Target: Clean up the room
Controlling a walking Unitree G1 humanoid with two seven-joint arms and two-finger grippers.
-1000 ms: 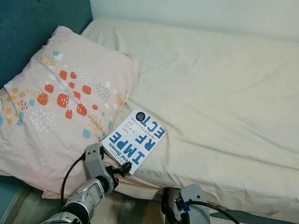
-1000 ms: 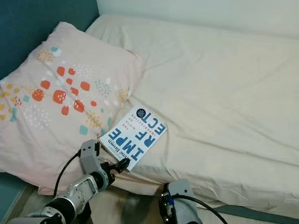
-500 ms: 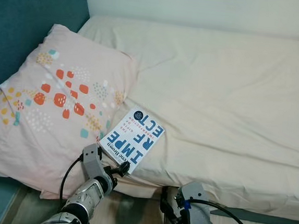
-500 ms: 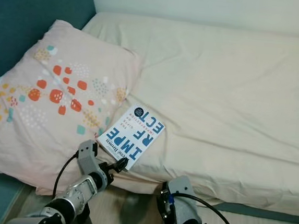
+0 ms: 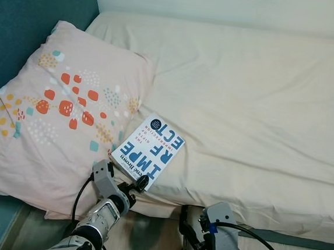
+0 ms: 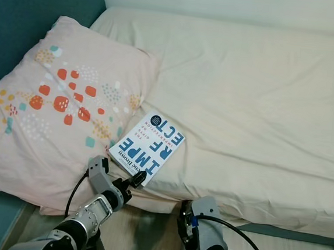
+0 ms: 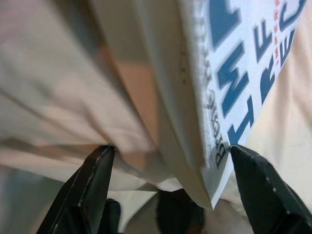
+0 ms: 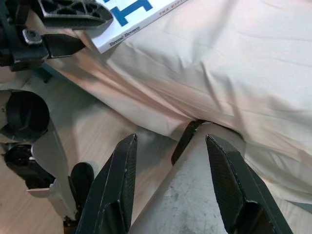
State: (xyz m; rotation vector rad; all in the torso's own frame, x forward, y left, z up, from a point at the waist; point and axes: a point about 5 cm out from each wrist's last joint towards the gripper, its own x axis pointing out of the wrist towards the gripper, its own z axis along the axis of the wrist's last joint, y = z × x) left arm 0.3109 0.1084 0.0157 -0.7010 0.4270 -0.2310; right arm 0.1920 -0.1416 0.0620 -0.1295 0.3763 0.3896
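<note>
The book (image 5: 147, 152), white cover w/ big blue letters, lies flat on the bed (image 5: 256, 103) near its front edge, its left side tucked against the patterned pillow (image 5: 56, 115). From the robot's head cam it sits at about 11 o'clock, close in. It's likely the stray item to clear off, since the rest of the sheet looks bare.

Left gripper (image 5: 124, 182) is right at the book's near corner, at the mattress edge. In the left wrist view its 2 fingers (image 7: 92, 187) stand wide apart, w/ the book's corner and page edges between them; nothing is clamped. The low approach from the bed's edge makes sense: the cover lies flat on soft sheet, so a finger has to slip under the overhanging corner while the other comes over the top.

Right gripper (image 8: 168, 185) hangs low by the bed side, at about 5 o'clock from the book, fingers spread, holding nothing. It looks idle, parked clear of the left arm's work.

Judgement: grasp step, not yet closed. Risk is the lower finger catching sheet fabric along w/ the cover, or pushing the book up toward the pillow instead of gripping it.
</note>
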